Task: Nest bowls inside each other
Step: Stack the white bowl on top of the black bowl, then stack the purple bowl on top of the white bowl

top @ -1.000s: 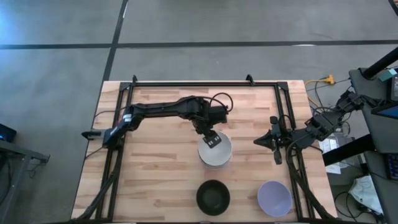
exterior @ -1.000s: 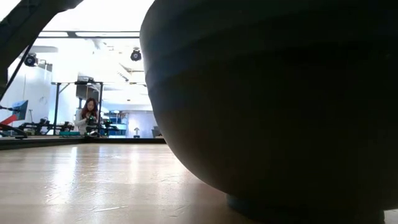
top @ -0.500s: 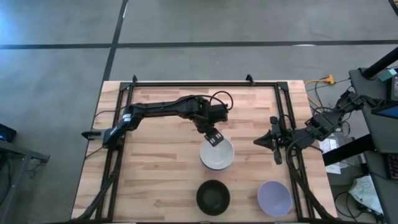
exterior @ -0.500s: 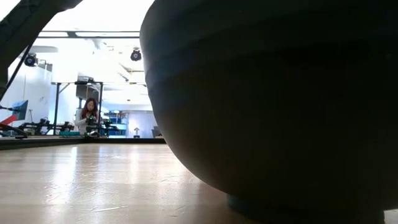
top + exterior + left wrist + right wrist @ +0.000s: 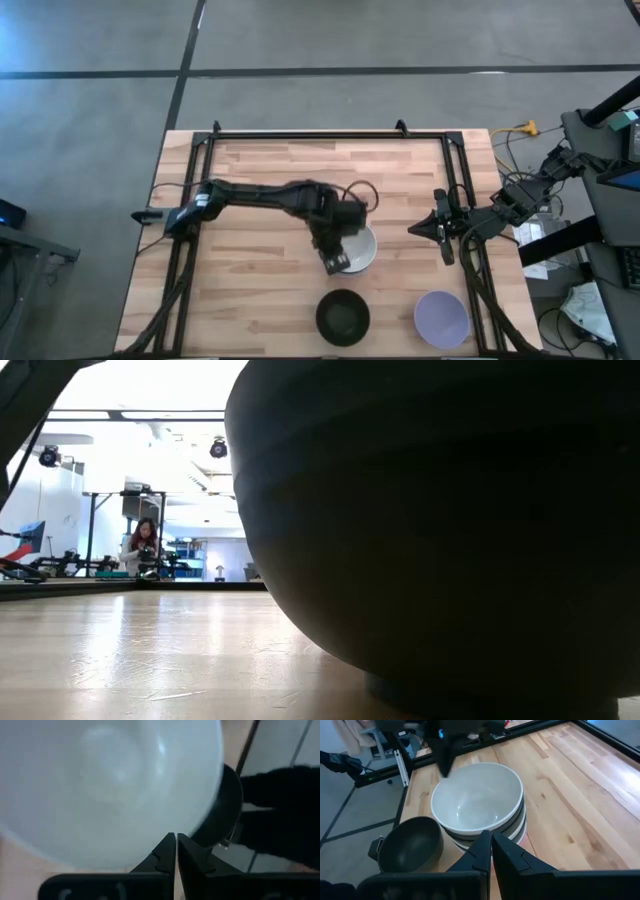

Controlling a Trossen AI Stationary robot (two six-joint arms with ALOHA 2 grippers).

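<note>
Left gripper (image 5: 335,262) sits at the centre of the high view with its fingers together, holding nothing, over the near-left rim of the white bowl (image 5: 355,249) topping a stack; its arm stretches in from the table's left edge, elbow bent. Bare wooden table (image 5: 250,300) lies open at lower left and across the top. A black bowl (image 5: 342,316) stands alone at bottom centre, a lavender bowl (image 5: 441,318) at lower right, well apart. Right gripper (image 5: 418,229), fingers together and empty, waits at the right rail. Low view: the black bowl's ridged dark wall (image 5: 440,530) fills the right; glossy planks run left, a person (image 5: 140,547) far behind. Left wrist view: closed fingertips (image 5: 176,851) below the white bowl's smooth hollow (image 5: 110,785). Right wrist view: closed fingertips (image 5: 490,847) face the stacked bowls (image 5: 480,807), alternating white and black rims, black bowl (image 5: 410,847) beside them.
</note>
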